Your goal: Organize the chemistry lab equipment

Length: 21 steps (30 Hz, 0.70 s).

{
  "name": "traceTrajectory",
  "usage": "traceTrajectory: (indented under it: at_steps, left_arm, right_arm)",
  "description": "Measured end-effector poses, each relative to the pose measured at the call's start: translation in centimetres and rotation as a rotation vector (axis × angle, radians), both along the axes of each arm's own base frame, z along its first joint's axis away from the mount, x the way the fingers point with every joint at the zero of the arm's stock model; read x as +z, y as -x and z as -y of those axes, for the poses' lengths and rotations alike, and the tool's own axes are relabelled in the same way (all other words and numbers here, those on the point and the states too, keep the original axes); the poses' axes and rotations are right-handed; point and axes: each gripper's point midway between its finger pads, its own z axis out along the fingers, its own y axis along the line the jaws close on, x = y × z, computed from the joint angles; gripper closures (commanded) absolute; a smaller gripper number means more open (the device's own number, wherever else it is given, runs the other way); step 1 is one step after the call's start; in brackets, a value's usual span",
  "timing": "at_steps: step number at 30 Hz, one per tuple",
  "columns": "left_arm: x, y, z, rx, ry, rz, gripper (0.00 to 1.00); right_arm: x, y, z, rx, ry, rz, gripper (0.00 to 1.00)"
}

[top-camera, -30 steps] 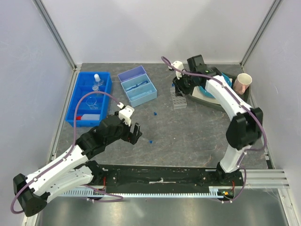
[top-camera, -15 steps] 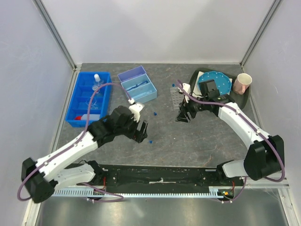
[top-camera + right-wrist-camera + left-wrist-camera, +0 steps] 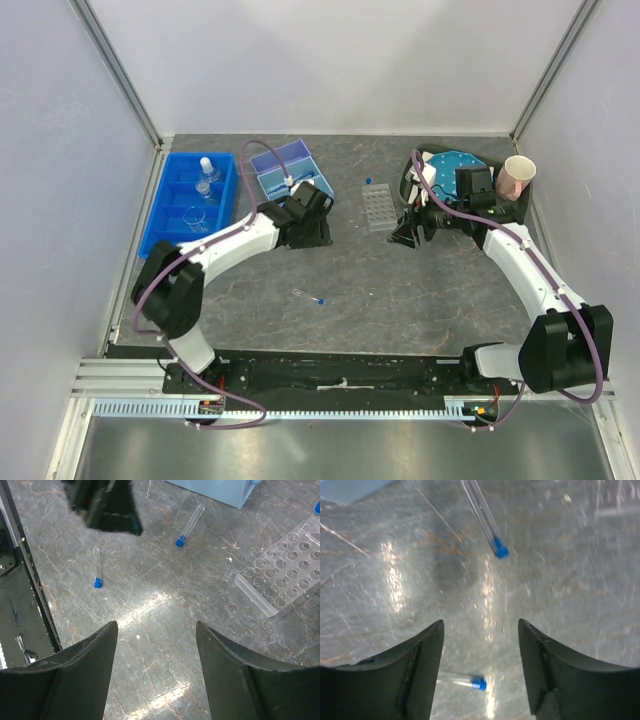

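The rack (image 3: pixel 378 207) of clear wells lay flat near the middle of the desk (image 3: pixel 420 300). One blue cap showed at the rack's far left corner.

The right tool (image 3: pixel 156 627) hung just beside the rack's near right corner. Its fingers were spread wide with only bare desk between them, and it held nothing.

The left tool (image 3: pixel 480 630) was left of the rack, against the near side of the pale blue box (image 3: pixel 290 180). Its fingers were also wide apart and empty.

A loose tube (image 3: pixel 310 297) with a blue cap lay flat, well to the near left of the rack and apart from both tools. A second tube (image 3: pixel 190 526), also blue-capped, lay flat left of the rack, near the box corner and close to the left tool. Both tubes showed in the left wrist view, and neither touched the fingers.

Beyond the box, far left of the rack, stood the blue bin (image 3: pixel 160 215). It held clear flasks (image 3: pixel 197 214) in its compartments. The left arm hid the bin's near end, so I could not tell what lay there.

Right of the rack sat the dotted blue disc (image 3: pixel 452 168) on a dark tray. Further right stood a pink mug (image 3: pixel 517 177), upright.
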Motion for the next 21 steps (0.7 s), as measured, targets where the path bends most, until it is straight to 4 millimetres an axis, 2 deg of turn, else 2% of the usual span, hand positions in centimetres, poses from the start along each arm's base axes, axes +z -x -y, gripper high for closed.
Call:
traceTrajectory:
  at_steps: [5, 10, 15, 21]
  left_arm:
    - [-1.2, -4.0, -0.1, 0.241, 0.012, -0.022, 0.43]
    - [-1.9, -6.8, 0.8, 0.361, 0.017, -0.031, 0.45]
    - [-3.2, -8.2, 1.6, 0.411, 0.007, -0.053, 0.51]
    - [-5.3, -8.4, 1.6, 0.455, -0.021, -0.090, 0.53]
  right_arm:
    - [0.7, 0.1, 0.0, -0.006, -0.011, 0.021, 0.28]
    - [0.9, 0.0, 0.0, -0.006, -0.016, 0.023, 0.28]
    - [0.9, 0.1, 0.0, -0.007, -0.018, 0.020, 0.28]
    - [0.9, 0.0, 0.0, -0.008, -0.017, 0.021, 0.28]
